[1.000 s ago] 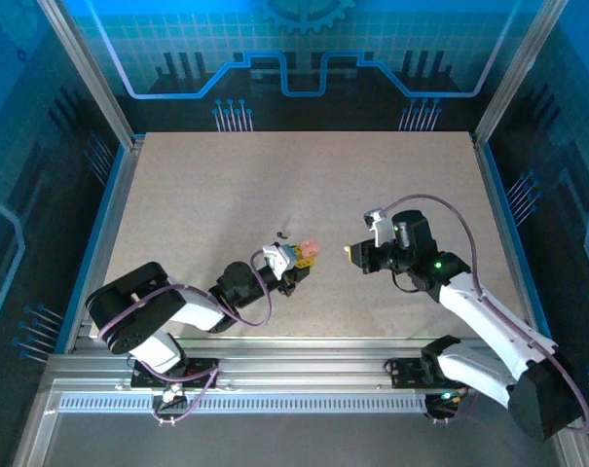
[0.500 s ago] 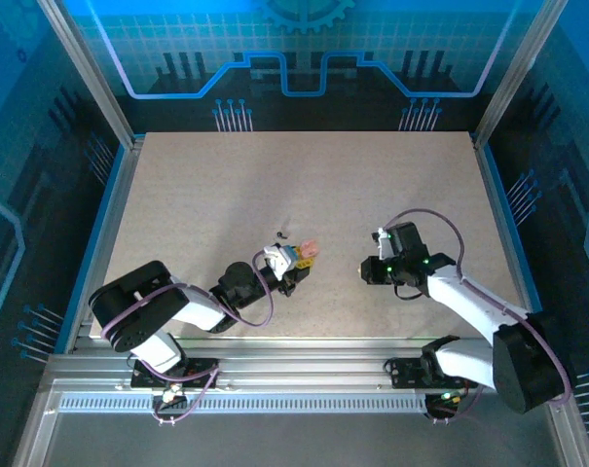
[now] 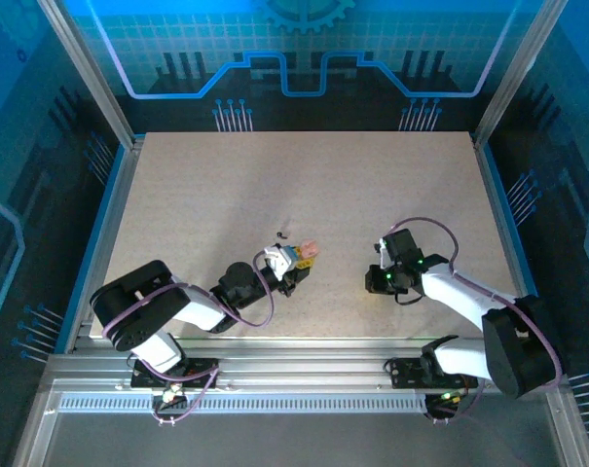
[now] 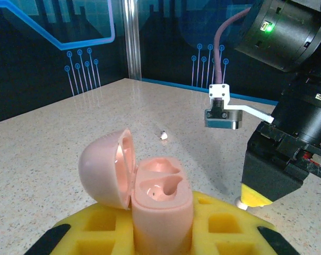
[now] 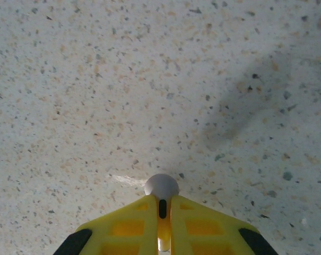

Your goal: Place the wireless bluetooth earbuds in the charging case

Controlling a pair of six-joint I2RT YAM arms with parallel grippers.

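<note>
The pink charging case (image 4: 161, 204) stands upright with its lid (image 4: 104, 169) swung open to the left and both sockets empty. My left gripper (image 4: 163, 234) is shut on the case's base; from above, this gripper (image 3: 292, 265) and the case (image 3: 309, 250) sit left of centre. My right gripper (image 5: 162, 206) is shut on a pale, round-headed earbud (image 5: 162, 186), which sticks out past the yellow fingertips and is at or just above the tabletop. The right gripper (image 3: 376, 282) is to the right of the case. Its yellow tip (image 4: 254, 197) and the earbud (image 4: 239, 202) are well away from the case.
A tiny white piece (image 4: 163, 135) lies on the speckled table beyond the case. Small dark bits (image 3: 280, 233) lie just behind the left gripper. A blue-lit frame walls the table (image 3: 275, 175) at the back and sides.
The right arm has pulled back toward the near edge and lowered, bringing its shut gripper and the earbud down to the table. The left gripper and case have stayed put.
</note>
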